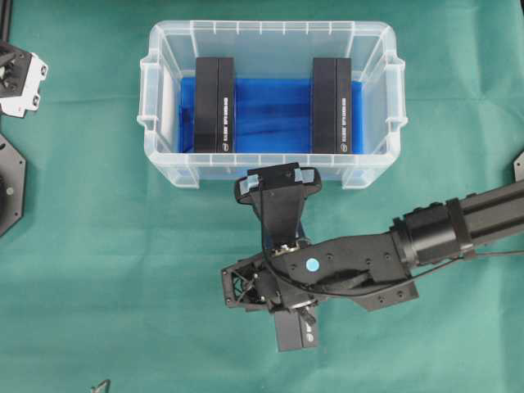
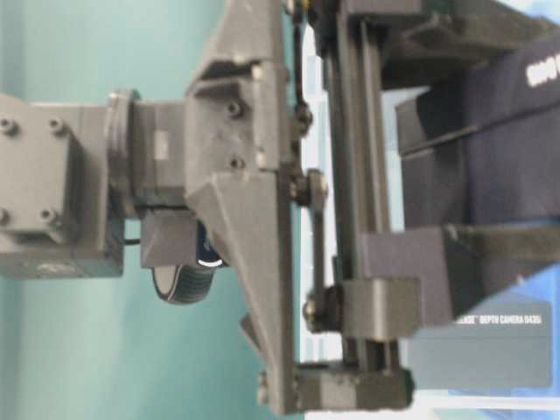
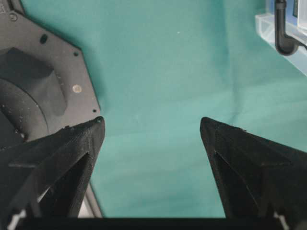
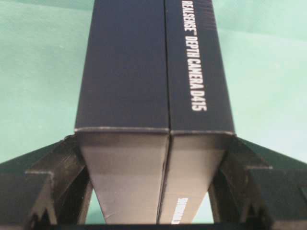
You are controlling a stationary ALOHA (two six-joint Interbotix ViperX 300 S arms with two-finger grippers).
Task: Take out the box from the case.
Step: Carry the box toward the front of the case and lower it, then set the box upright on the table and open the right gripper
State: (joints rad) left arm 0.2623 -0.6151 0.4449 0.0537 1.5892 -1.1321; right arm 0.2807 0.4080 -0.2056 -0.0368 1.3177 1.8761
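Observation:
The case point(image 1: 270, 33) is a clear plastic bin with a blue liner, standing at the back middle of the green cloth. Two black boxes point(image 1: 214, 105) point(image 1: 331, 105) stand inside it. A third dark box point(image 1: 296, 329) is outside, in front of the case, with my right gripper point(image 1: 291, 315) shut on it. The right wrist view shows that box point(image 4: 153, 96) filling the gap between both fingers point(image 4: 62, 177), over green cloth. The table-level view shows the same gripper point(image 2: 472, 188) and box point(image 2: 516, 157) close up and blurred. My left gripper point(image 3: 151, 124) is open and empty above bare cloth.
A black octagonal base plate point(image 3: 38, 86) lies beside my left gripper, also seen at the left edge point(image 1: 8, 188). A corner of the case point(image 3: 283, 28) shows at the upper right of the left wrist view. Green cloth point(image 1: 98, 270) covers the table.

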